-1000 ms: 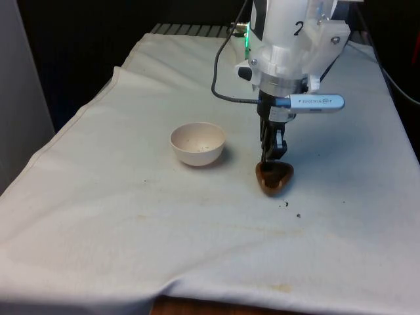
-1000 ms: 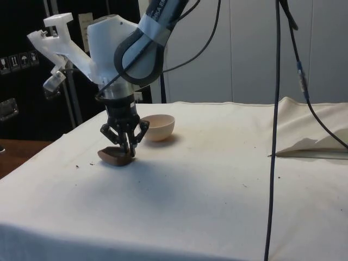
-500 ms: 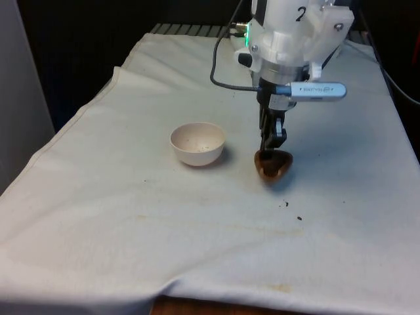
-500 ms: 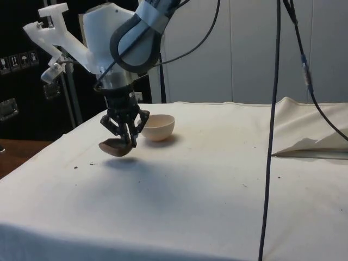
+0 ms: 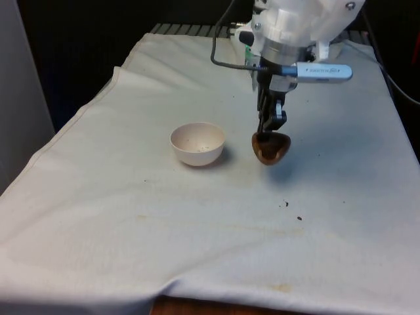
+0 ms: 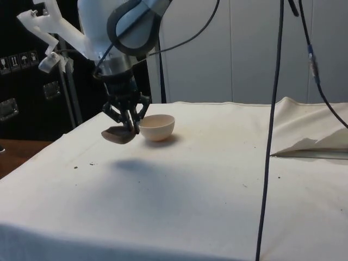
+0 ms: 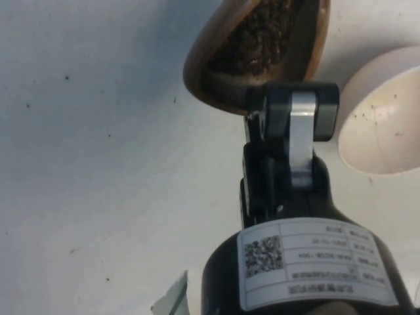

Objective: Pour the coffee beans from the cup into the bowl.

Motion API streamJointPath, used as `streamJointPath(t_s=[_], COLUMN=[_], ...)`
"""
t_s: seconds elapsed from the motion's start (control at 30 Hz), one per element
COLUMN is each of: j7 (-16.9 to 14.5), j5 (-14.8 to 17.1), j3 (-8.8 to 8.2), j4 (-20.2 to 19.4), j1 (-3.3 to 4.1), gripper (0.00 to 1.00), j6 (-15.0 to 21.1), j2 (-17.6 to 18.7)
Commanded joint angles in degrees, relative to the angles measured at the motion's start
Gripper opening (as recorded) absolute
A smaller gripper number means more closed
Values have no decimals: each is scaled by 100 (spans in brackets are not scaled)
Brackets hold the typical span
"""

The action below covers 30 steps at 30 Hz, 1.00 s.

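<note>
A brown wooden cup (image 5: 270,149) with dark coffee beans (image 7: 262,36) in it hangs above the white cloth, clear of the table. My gripper (image 5: 265,136) is shut on the cup's rim and holds it roughly level. In the side view the cup (image 6: 119,135) casts a shadow on the cloth below it. A cream bowl (image 5: 197,143) stands on the cloth at the front view's left of the cup, a short gap away. The bowl (image 6: 157,126) looks empty apart from a few specks, as the wrist view of the bowl (image 7: 384,118) shows.
Two or three spilled beans (image 5: 291,210) lie on the cloth nearer the camera than the cup. A fold of cloth (image 6: 312,147) rises at the side view's right. Black cables (image 6: 270,125) hang in front of the side camera.
The gripper has lifted the cup off the cloth and carried it upward and slightly away from the front camera. The bowl has not moved.
</note>
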Motion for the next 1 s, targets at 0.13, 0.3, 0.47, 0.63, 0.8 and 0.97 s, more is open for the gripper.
streamJointPath(t_s=[0.13, 0.3, 0.47, 0.63, 0.8, 0.97], j7=[-115, -172, -212, -350, -447, -625], j5=[-57, -132, -212, -298, -338, -350], j3=[17, 29, 23, 34, 29, -6], j4=[-160, -269, -327, -498, -510, -476], j1=[0, -6, 0, -17, -23, -17], gripper=[0, 0, 0, 0, 0, 0], j6=[-103, -138, -223, -229, -275, -355], j2=[-258, -395, -493, -693, -739, -756])
